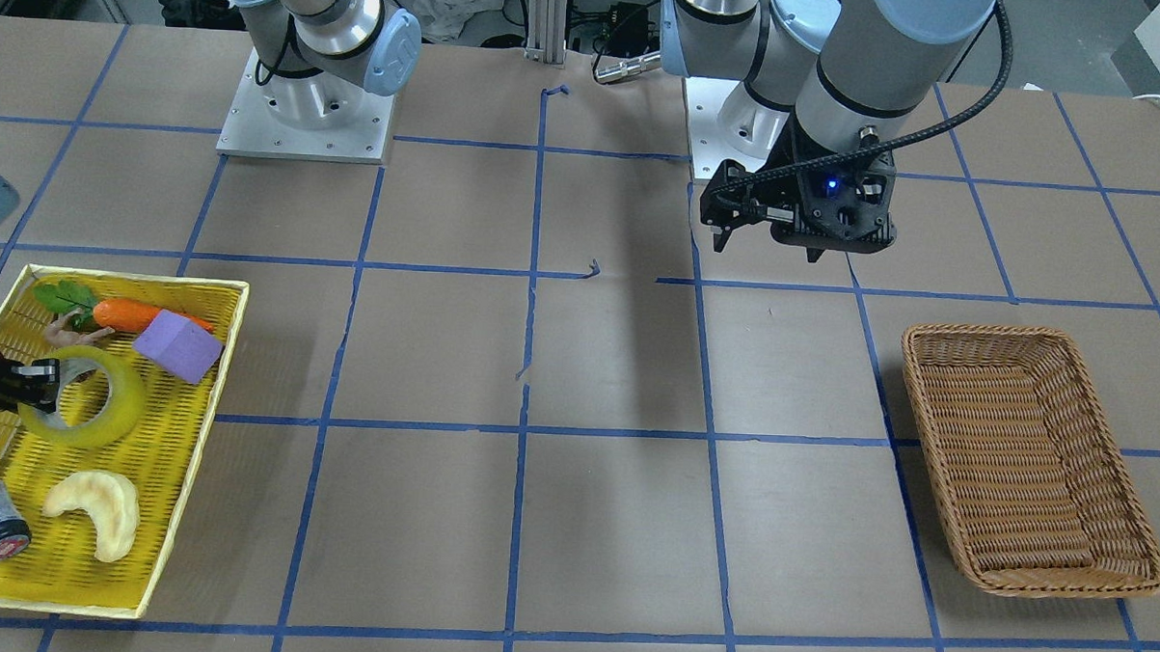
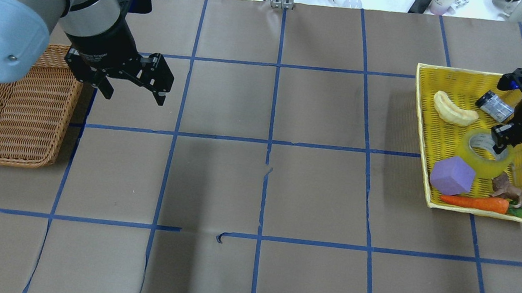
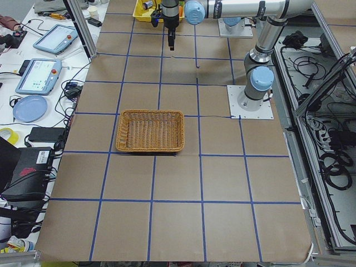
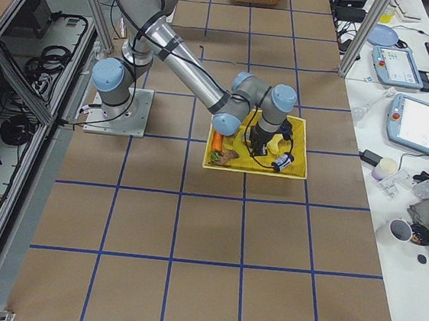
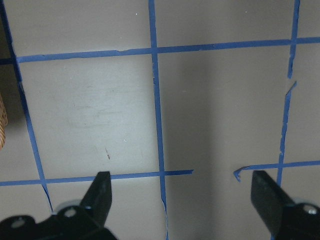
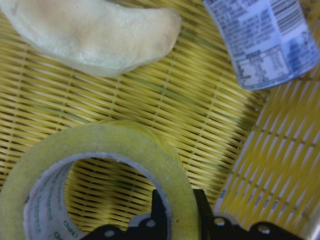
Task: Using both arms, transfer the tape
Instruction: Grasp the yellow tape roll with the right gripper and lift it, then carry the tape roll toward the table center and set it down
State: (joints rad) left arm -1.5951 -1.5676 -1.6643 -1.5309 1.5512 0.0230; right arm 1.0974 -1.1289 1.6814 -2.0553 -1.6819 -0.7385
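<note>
The tape (image 2: 488, 164), a translucent yellow ring with a grey-white core, sits tilted in the yellow tray (image 2: 426, 118) at the table's right end. My right gripper (image 2: 498, 142) is shut on its wall. In the right wrist view one finger is inside the ring (image 6: 100, 145) and one outside, with the gripper (image 6: 177, 215) at the bottom edge. In the front view the tape (image 1: 104, 416) is at the left beside that gripper (image 1: 42, 384). My left gripper (image 2: 135, 98) is open and empty above the bare table, as the left wrist view (image 5: 182, 200) shows.
The tray also holds a peeled banana, a small grey cylinder (image 2: 496, 106), a purple block (image 2: 451, 174), a carrot (image 2: 475, 202) and a toy animal (image 2: 507, 188), all close around the tape. A wicker basket (image 2: 14, 109) lies beside my left gripper.
</note>
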